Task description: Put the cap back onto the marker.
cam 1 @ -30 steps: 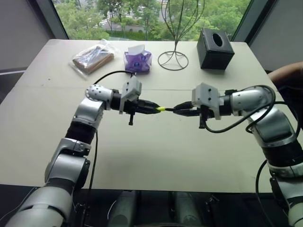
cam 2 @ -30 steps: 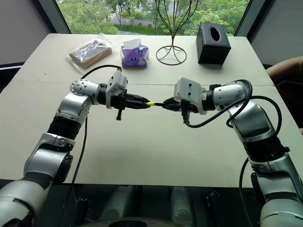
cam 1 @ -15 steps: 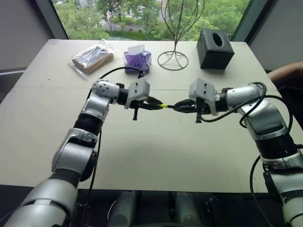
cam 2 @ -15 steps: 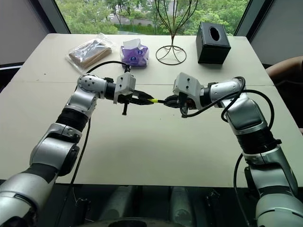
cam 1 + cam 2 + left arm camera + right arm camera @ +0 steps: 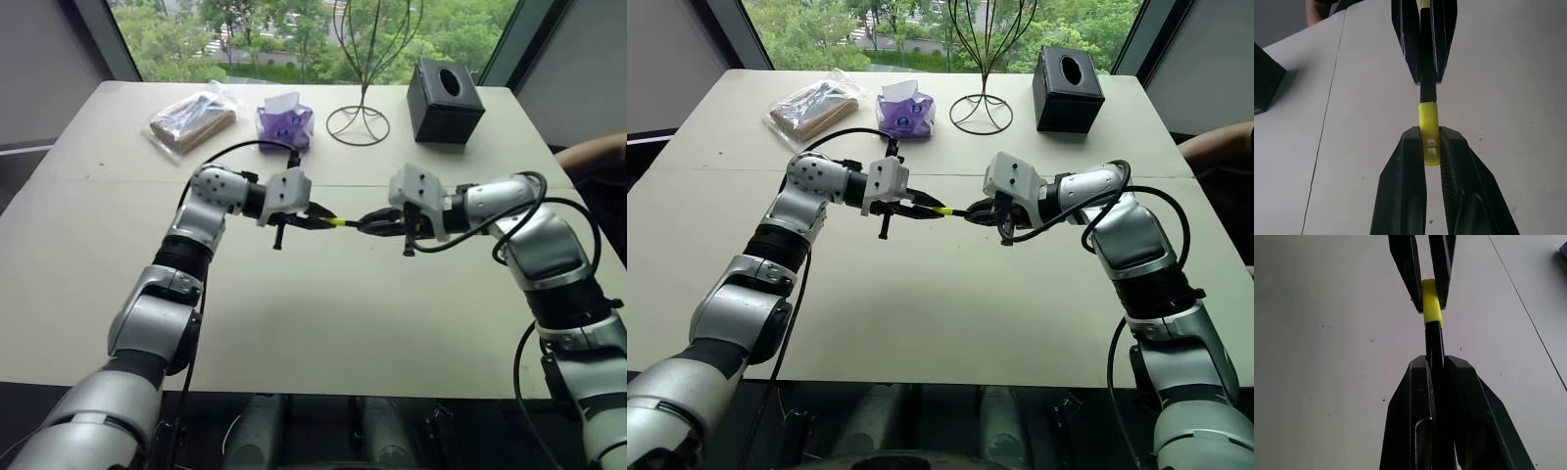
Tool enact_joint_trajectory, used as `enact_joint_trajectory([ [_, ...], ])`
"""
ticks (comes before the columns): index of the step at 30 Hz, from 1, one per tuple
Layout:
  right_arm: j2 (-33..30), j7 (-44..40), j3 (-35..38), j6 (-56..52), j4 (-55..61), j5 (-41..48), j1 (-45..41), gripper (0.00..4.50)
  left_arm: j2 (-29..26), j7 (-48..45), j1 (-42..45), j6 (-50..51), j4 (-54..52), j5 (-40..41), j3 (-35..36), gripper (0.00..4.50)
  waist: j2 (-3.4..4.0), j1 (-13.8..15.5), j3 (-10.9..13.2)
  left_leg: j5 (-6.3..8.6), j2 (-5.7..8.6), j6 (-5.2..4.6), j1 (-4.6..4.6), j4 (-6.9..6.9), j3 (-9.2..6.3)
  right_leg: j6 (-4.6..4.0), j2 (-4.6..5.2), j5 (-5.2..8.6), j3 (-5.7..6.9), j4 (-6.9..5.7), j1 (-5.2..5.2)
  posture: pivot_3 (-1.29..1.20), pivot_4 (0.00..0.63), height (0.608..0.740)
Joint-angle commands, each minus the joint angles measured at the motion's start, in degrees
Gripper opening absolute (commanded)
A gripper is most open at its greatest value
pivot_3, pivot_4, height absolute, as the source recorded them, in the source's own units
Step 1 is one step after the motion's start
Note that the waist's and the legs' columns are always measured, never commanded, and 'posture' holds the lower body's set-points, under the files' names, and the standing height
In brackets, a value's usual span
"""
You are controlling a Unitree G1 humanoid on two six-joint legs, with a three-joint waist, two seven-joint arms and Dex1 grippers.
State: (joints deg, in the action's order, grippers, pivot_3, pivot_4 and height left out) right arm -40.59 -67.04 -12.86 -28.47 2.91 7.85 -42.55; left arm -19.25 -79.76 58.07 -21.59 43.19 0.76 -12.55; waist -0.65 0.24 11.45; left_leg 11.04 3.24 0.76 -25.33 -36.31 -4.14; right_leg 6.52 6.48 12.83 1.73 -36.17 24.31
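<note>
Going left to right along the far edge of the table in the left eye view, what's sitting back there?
Clear plastic bag → purple tissue pack → wire stand → black tissue box.

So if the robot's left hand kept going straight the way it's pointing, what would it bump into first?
Most likely the thin black marker: the left gripper is shut on the tiny yellow plastic cap, whose open end already meets the marker's tip. Just behind stands the right gripper, shut on the marker.
</note>
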Motion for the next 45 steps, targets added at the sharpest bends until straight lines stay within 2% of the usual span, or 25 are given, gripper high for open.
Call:
enact_joint_trajectory([
  [1, 1.9, 0.6, -0.2, 5.0, 3.9, 0.1, -2.7, 0.0, 3.1, 0.5, 1.4, -4.9, -1.1, -1.3, -2.9, 0.05, 0.0, 0.0, 0.0, 0.0, 0.0, 0.0, 0.0, -0.01, 0.0, 0.0, 0.0, 0.0, 0.0, 0.0, 0.0, 0.0, 0.15, 0.74],
  [13, 3.3, 1.0, -0.1, 3.8, 4.3, -1.0, -2.4, 0.0, 3.7, 0.8, -0.2, -0.7, -2.3, -1.4, -2.9, 0.05, 0.0, 0.0, 0.0, 0.0, 0.01, 0.0, 0.0, -0.02, 0.0, 0.0, -0.01, 0.0, 0.0, -0.03, 0.0, 0.0, 0.15, 0.74],
  [21, -2.0, -0.4, 1.0, 4.5, 2.8, -2.7, 2.9, 0.0, 0.9, 3.2, 1.4, 2.1, 0.4, -2.8, -1.4, 0.05, 0.0, 0.3, 0.0, 0.0, 0.02, 0.0, 0.0, -0.03, 0.0, 0.0, -0.01, 0.0, 0.0, -0.03, -0.01, 0.0, 0.15, 0.74],
  [23, -3.6, -0.1, 1.5, 5.5, 1.9, -3.3, 4.3, 0.0, 0.6, 4.2, 1.8, 2.5, 0.8, -2.3, -0.8, 0.94, 0.0, 0.3, 0.0, 0.0, 0.02, 0.0, -0.02, -0.08, 0.01, 0.01, -0.01, 0.0, 0.0, -0.03, -0.01, 0.0, 0.15, 0.74],
  [24, -4.0, 0.1, 1.6, 5.8, 1.6, -3.3, 4.7, 0.0, 0.5, 4.5, 1.9, 2.8, 0.9, -2.2, -0.7, 1.21, 0.0, 0.3, 0.0, 0.0, 0.02, 0.0, -0.02, -0.08, 0.01, 0.01, -0.01, 0.0, 0.0, -0.03, -0.01, 0.0, 0.15, 0.74],
  [30, -6.8, 2.4, 4.8, 5.1, 1.5, -2.3, 7.4, 0.0, -0.2, 11.4, 2.3, 4.7, 1.5, -0.2, 3.0, 4.27, 0.0, 0.0, 0.0, 0.0, -0.01, 0.0, 0.0, -0.07, -0.01, 0.01, -0.02, 0.0, 0.0, -0.05, 0.0, 0.0, 0.15, 0.74],
  [33, -5.4, 8.6, 9.9, 2.0, 1.5, -1.4, 9.7, 0.0, 0.3, 18.0, 1.8, 13.6, -0.6, 4.9, 9.1, 4.39, 0.0, 0.0, 0.0, 0.0, -0.01, 0.0, 0.0, -0.07, -0.03, 0.01, -0.02, 0.0, 0.0, -0.05, -0.01, 0.0, 0.15, 0.74],
  [35, -0.8, 17.2, 16.1, -5.9, 1.7, 0.8, 11.0, 0.0, -0.4, 22.9, -0.9, 21.2, -4.6, 7.1, 12.5, 4.39, -0.04, -0.2, 0.0, 0.0, -0.01, 0.0, 0.0, -0.08, -0.08, 0.01, -0.02, 0.0, 0.0, -0.07, -0.01, 0.0, 0.15, 0.74],
  [39, 4.8, 26.1, 20.3, -18.0, 5.9, 2.7, 15.2, 0.0, -0.5, 31.2, -8.0, 37.9, -16.6, 10.8, 16.4, 4.39, -0.02, -0.6, 0.0, -0.01, -0.01, 0.0, 0.05, -0.04, -0.3, 0.0, -0.02, -0.01, -0.05, -0.2, -0.01, 0.0, 0.15, 0.74],
  [43, 12.4, 37.8, 25.7, -28.5, 6.0, 3.0, 16.1, 0.0, 1.4, 41.8, -16.2, 50.9, -30.0, 11.0, 17.5, 4.39, -0.01, -0.9, 0.0, -0.01, -0.02, 0.01, 0.06, -0.05, -0.36, 0.0, -0.02, -0.01, -0.07, -0.27, -0.01, 0.0, 0.15, 0.74],
  [45, 15.0, 42.0, 27.4, -30.1, 5.4, 2.5, 15.8, 0.0, 2.2, 45.4, -19.6, 52.8, -34.6, 9.9, 16.7, 4.39, 0.0, -0.9, 0.0, -0.04, 0.01, 0.06, 0.06, -0.05, -0.36, -0.01, -0.02, -0.01, -0.1, -0.32, 0.02, 0.0, 0.15, 0.74],
])
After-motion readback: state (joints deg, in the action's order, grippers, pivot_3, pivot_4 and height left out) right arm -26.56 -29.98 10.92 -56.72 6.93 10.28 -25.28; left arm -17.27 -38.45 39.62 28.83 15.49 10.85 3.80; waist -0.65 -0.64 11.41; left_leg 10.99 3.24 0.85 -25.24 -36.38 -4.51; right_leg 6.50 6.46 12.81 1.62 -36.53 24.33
